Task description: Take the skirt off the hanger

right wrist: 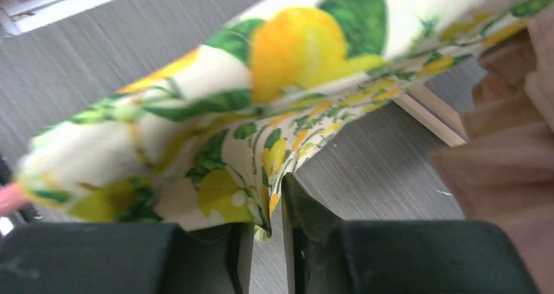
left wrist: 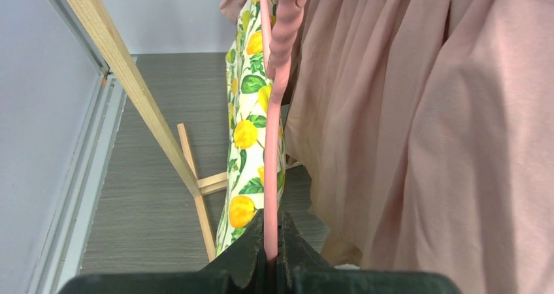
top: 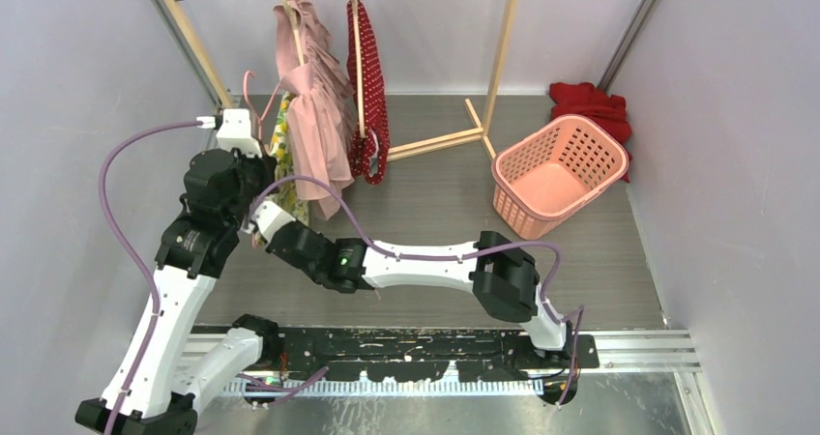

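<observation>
Upper part of lemon-print skirt (left wrist: 245,137) is hidden behind pink garment (left wrist: 424,144); it hangs vertically at rack (left wrist: 124,78) left. Left gripper (left wrist: 269,234) clamps pink hanger (left wrist: 270,150); right gripper (right wrist: 262,209), nearly closed, pinches blurred hem

Blurred lemon-print skirt (right wrist: 287,52) stretching from lower left to upper right, its hem dipping into the narrow gap between the dark fingers of the tool (right wrist: 264,209) at bottom centre, grey wood-grain floor (right wrist: 130,39) behind, pale wooden bar (right wrist: 434,117) and dusty-pink fabric (right wrist: 503,176) at right
</observation>
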